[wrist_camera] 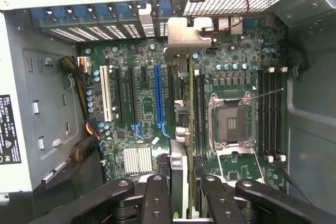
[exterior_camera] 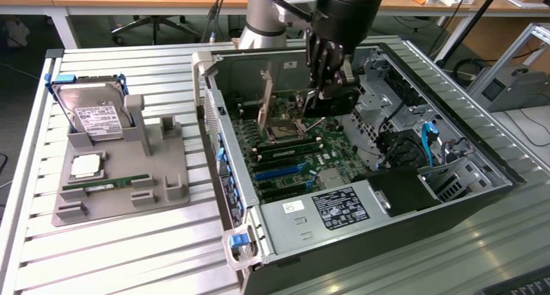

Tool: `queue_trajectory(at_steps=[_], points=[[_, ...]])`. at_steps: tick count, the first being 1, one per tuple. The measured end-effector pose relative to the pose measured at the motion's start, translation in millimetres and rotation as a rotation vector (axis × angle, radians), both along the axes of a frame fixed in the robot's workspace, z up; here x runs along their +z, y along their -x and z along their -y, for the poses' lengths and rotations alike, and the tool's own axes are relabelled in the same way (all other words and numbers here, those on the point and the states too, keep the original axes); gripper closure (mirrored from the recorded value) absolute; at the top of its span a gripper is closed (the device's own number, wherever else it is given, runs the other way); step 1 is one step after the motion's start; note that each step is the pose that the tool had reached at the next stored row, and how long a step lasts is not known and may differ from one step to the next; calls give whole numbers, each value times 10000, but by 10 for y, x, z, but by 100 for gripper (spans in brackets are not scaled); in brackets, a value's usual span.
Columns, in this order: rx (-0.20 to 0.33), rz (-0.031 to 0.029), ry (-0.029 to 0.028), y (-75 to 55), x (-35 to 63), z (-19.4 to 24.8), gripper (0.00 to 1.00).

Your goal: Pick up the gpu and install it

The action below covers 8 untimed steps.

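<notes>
Inside the case [exterior_camera: 481,156], the hand [wrist_camera: 181,190] grips the gpu [wrist_camera: 180,129] upright above the motherboard [wrist_camera: 236,72].

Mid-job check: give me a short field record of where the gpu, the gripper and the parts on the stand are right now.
gripper: inside the open computer case, above the motherboard; gripper closed on the card's edges
gpu: held edge-on between the fingers, gpu with its silver bracket toward the rear slot openings
gpu seating: cannot tell if it is in a slot
grey stand: on the table at the exterior view's left, grey stand
hard drive: upright on the stand, hard drive
RAM stick: lying on the stand, RAM stick
</notes>
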<state>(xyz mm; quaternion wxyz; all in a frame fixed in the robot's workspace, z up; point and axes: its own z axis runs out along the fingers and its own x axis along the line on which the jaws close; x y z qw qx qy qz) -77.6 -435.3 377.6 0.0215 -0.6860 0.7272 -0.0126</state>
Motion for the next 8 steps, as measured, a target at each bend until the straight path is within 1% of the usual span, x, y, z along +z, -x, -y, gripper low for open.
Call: queue_trajectory(at_steps=[8], points=[[0, 0, 0, 0, -13, 42, 73]])
